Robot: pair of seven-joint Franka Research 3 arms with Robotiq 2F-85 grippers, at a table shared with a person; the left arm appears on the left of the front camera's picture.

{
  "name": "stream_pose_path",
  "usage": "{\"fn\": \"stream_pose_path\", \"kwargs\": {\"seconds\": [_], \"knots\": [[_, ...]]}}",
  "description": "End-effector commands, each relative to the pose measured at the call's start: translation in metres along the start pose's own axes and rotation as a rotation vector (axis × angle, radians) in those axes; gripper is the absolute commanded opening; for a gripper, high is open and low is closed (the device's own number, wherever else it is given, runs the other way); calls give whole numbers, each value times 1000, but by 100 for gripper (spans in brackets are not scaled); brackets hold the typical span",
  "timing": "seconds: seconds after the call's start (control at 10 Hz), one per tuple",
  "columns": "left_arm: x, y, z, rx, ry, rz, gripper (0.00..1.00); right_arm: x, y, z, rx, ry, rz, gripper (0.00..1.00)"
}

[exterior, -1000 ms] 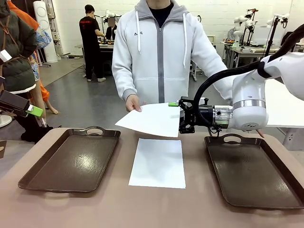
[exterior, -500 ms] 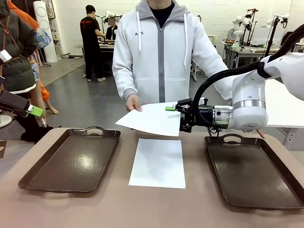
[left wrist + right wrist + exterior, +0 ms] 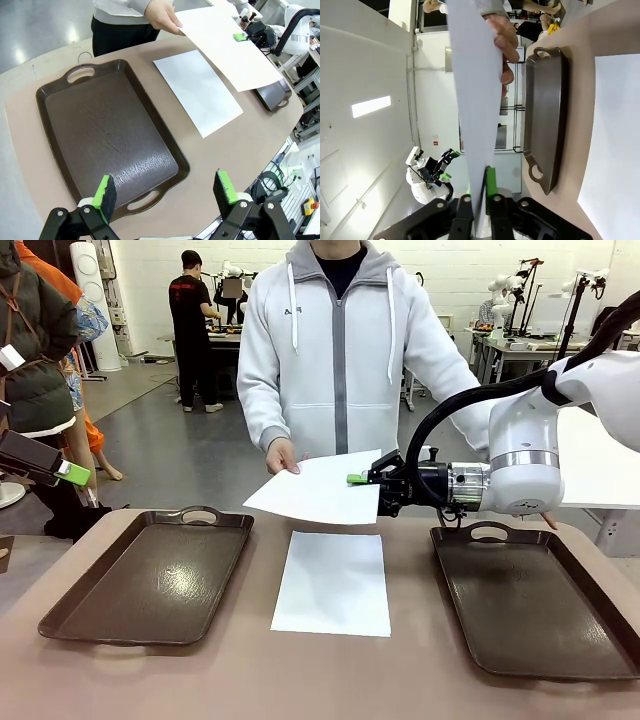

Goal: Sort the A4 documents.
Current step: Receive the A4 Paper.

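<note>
right gripper [image 3: 362, 479] is clenched on the held sheet [image 3: 318, 490], pinching the edge that faces the right tray [image 3: 540, 610]. In the right wrist view the paper runs edge-on between the two pads [image 3: 491, 181]. The person's hand [image 3: 281, 456] has the opposite corner, so the sheet hangs in the air between them, above the far part of the table [image 3: 250, 670]. Reads as a handover mid-transfer, with both ends supported so the thin paper doesn't droop or fold. How deep the pads bite I can't really tell from that edge-on view; looks shallow. The flat sheet [image 3: 335, 582] lies on the table between the left tray [image 3: 150, 580] and the right tray, touching neither, just below the held sheet. Probably staged there for its own pick. left gripper [image 3: 165, 191] is released, jaws wide, hovering above the near end of the left tray and well apart from any paper. Parked out of the way, I'd say. Judgement: sorting barely begun, no sheet in either tray yet. The next move needs the person to let go before the arm pulls, otherwise the sheet could tear or slip out of the pads.
</note>
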State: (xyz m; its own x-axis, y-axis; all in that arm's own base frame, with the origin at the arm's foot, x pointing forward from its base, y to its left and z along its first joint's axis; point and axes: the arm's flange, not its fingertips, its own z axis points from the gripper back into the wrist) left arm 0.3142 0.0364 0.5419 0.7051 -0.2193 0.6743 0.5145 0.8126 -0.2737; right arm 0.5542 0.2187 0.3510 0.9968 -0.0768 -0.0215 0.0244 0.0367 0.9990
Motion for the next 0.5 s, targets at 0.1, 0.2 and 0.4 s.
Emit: {"fn": "stream_pose_path", "kwargs": {"seconds": [0.1, 0.2, 0.4], "knots": [[0, 1, 0, -19, -6, -6, 100, -2, -3, 1, 0, 25, -17, 0], [0, 1, 0, -19, -6, -6, 100, -2, -3, 1, -2, 29, -18, 0], [0, 1, 0, -19, -6, -6, 100, -3, -4, 2, -3, 41, -22, 0]]}}
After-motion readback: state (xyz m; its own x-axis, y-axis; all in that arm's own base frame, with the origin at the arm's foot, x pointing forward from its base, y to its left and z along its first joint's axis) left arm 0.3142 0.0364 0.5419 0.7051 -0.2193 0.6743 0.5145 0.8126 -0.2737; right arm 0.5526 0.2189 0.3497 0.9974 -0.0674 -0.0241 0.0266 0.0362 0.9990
